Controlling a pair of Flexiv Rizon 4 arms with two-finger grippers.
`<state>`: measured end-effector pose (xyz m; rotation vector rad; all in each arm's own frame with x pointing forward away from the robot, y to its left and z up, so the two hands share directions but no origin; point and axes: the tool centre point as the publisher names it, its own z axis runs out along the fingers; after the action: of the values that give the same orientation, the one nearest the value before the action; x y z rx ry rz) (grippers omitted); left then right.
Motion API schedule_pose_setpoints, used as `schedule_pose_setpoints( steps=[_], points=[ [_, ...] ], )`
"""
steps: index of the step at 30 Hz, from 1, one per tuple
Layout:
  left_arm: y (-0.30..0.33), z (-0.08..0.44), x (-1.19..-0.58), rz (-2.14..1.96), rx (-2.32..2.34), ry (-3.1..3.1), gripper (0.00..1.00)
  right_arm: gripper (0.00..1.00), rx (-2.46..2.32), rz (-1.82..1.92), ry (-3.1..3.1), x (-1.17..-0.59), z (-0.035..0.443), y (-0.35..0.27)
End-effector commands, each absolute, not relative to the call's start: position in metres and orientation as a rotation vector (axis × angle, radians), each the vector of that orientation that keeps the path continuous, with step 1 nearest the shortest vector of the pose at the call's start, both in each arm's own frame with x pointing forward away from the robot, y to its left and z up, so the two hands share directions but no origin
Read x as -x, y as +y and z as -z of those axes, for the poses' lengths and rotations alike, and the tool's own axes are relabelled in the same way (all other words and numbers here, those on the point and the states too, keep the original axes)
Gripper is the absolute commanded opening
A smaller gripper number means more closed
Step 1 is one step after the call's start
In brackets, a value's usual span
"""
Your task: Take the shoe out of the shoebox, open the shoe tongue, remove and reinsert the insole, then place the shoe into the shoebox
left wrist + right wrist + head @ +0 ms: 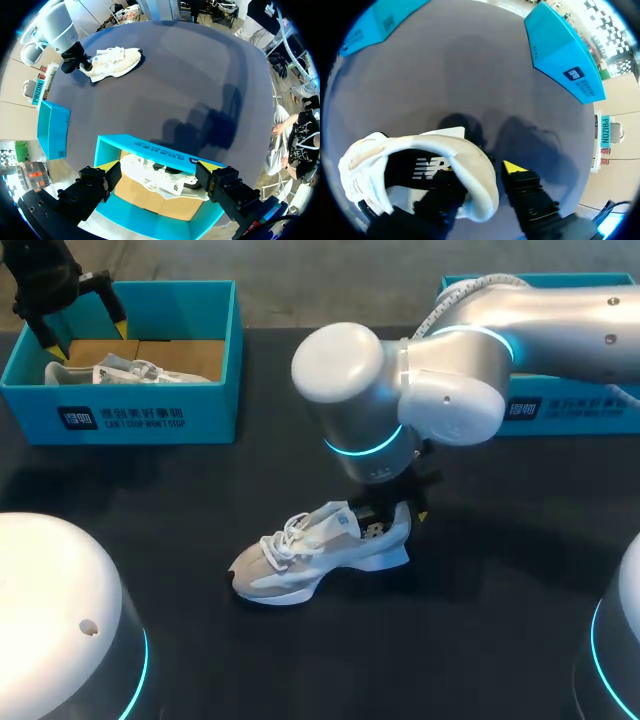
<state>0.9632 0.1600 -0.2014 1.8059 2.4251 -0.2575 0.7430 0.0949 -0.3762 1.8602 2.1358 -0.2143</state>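
Note:
A grey-and-white shoe [300,560] stands on the dark table, toe pointing left, laces loose. My right gripper [385,520] is at its heel. In the right wrist view one finger is inside the shoe [470,170] and the yellow-tipped finger [512,167] is just outside the heel collar; the right gripper [480,182] is open astride it. A dark insole [427,167] lies inside. My left gripper [83,332] hangs open above the blue shoebox [120,420] at the back left, its fingers [107,180] wide apart over a second shoe [165,180] lying in that box [150,150].
A second blue box [560,410] lies at the back right behind my right arm. The same box [565,55] shows ahead of the right gripper. From the left wrist, the shoe on the table [115,60] and the right gripper [75,60] appear far across the table.

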Motion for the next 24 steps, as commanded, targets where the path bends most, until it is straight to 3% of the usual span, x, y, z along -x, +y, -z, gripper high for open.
schedule_pose_setpoints(
  steps=[1,13,24],
  points=[
    [0.160,0.201,-0.963,0.257,-1.808,2.424,1.00,1.00,-1.863,0.197,2.135,-0.739,0.360,0.094],
    [0.160,0.201,-0.963,0.257,-1.808,2.424,1.00,1.00,-1.762,0.034,2.322,-0.739,0.316,0.090],
    [0.160,0.201,-0.963,0.257,-1.808,2.424,1.00,1.00,-1.259,-0.203,2.665,-0.749,0.296,0.086]
  ],
)
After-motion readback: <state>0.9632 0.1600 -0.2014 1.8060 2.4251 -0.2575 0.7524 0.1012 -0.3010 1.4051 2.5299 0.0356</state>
